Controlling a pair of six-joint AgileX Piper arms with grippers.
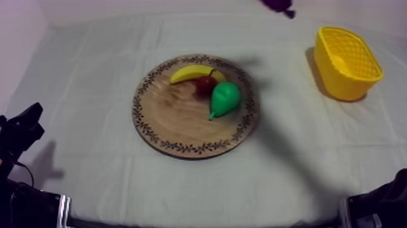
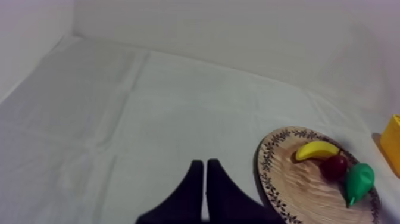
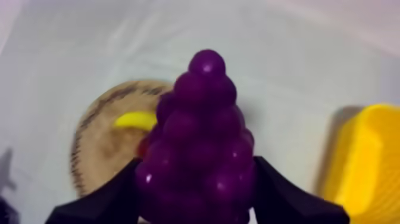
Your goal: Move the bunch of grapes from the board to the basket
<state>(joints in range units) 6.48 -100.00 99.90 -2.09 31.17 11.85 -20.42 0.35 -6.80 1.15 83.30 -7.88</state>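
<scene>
Right gripper (image 3: 196, 199): black fingers closed round the bunch of grapes (image 3: 202, 131), which is held in the air, off the wooden board (image 1: 175, 124) and not yet in the yellow basket (image 1: 348, 60).
Left gripper (image 2: 205, 182): fingers together in a narrow wedge, holding nothing, over the cloth (image 1: 91, 73) beside the board.
Board: bears a banana (image 1: 191, 73), a small red fruit (image 1: 205, 85) and a pear (image 1: 224, 98), close together.
Basket: upright on the cloth, well apart from the board.
</scene>
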